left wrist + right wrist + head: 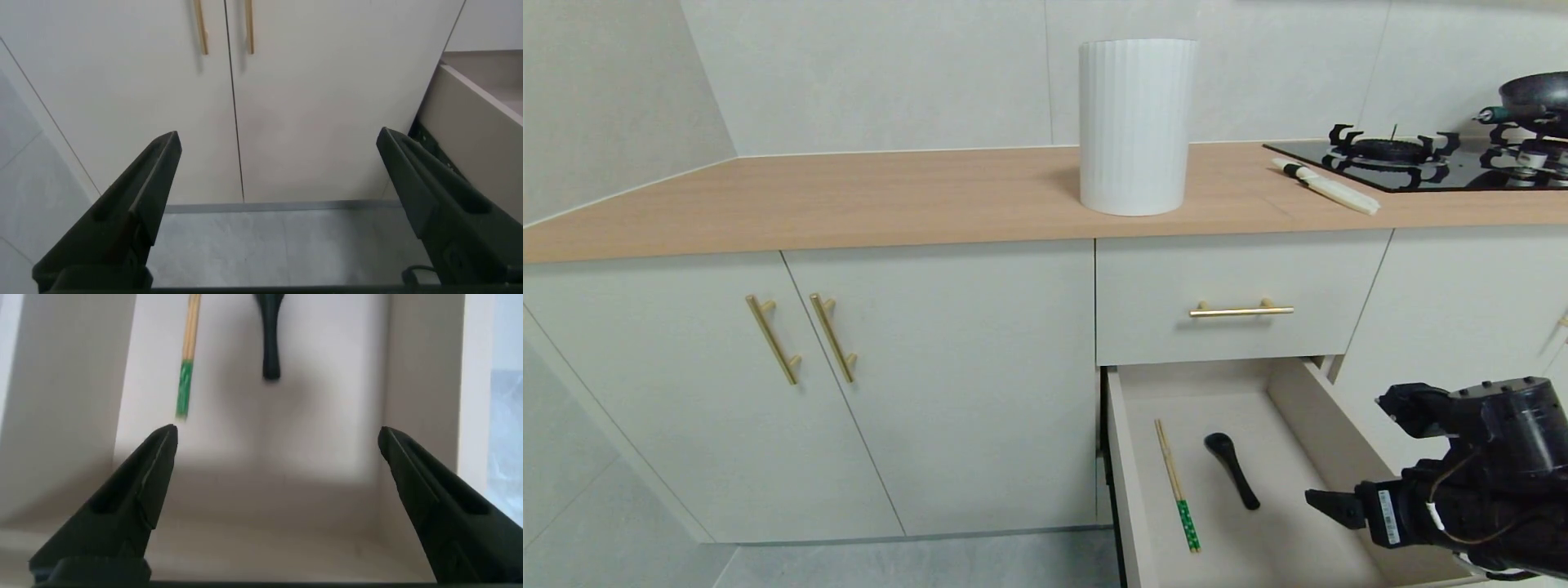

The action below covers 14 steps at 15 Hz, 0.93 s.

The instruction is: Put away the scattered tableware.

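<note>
Figuring the step in hand is either fetching the last stray piece or shutting the drawer [1125, 465], and it's hard to call from here. The right pincer [1356, 453] hangs just off the open drawer's front corner, spread wide and holding nothing, with its wrist view looking into the drawer. If it goes for the pale utensil with the dark end [1327, 187] lying on the surface [890, 196] right next to the stove [1405, 159], I'd come in across its long axis. I'd grab near the middle so it doesn't tip, and keep clear of the burner grate. It's thin and lies flat, so the fingers probably need to get right down to the wood. If it's closing time instead, push square on the front panel so the drawer doesn't rack. The left pincer [278, 139] is also wide and empty, down low facing the cabinet doors [237, 98]. Contents-wise, the drawer holds a pair of chopsticks [1176, 486] with green ends and a black spoon [1232, 471], side by side and not touching. The upper drawer [1241, 278] is shut. The tall white ribbed canister [1138, 126] sits on the surface — can't see inside it.
</note>
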Tool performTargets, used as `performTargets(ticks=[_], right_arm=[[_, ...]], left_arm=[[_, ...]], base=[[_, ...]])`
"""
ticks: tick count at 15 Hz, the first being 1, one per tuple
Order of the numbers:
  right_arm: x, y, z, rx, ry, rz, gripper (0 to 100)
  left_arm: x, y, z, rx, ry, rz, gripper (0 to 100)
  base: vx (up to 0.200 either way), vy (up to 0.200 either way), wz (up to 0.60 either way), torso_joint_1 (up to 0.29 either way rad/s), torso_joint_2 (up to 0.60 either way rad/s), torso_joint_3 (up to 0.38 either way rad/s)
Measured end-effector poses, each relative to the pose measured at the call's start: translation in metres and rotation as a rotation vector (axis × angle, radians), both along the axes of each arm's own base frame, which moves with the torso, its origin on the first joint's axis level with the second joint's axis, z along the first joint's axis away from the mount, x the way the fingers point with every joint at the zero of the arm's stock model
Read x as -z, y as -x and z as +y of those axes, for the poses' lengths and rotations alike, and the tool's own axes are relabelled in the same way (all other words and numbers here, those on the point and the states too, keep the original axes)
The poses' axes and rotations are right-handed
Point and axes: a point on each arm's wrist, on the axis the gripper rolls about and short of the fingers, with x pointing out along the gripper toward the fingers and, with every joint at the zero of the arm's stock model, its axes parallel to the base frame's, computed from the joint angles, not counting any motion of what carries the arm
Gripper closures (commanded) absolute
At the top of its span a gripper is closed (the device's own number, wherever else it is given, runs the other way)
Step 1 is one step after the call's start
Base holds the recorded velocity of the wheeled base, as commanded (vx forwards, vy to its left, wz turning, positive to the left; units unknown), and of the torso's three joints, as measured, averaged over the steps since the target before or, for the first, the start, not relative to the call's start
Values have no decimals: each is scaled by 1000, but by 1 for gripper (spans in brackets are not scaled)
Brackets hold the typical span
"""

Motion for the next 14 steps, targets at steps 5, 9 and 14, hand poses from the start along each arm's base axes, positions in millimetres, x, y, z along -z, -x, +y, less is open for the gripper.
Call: performTargets(ticks=[5, 9, 14], right_arm=[[-12, 19, 5, -60, 1, -6, 0], [-13, 25, 7, -84, 6, 10, 0], [-10, 32, 12, -120, 27, 57, 0]], left_arm=[[0, 0, 0, -1, 3, 0, 0], [0, 0, 0, -1, 7, -1, 0], [0, 0, 0, -3, 7, 0, 0]], base=[[-80, 0, 0, 1, 1, 0], [-200, 0, 0, 2, 5, 2], [-120, 0, 0, 2, 1, 0]])
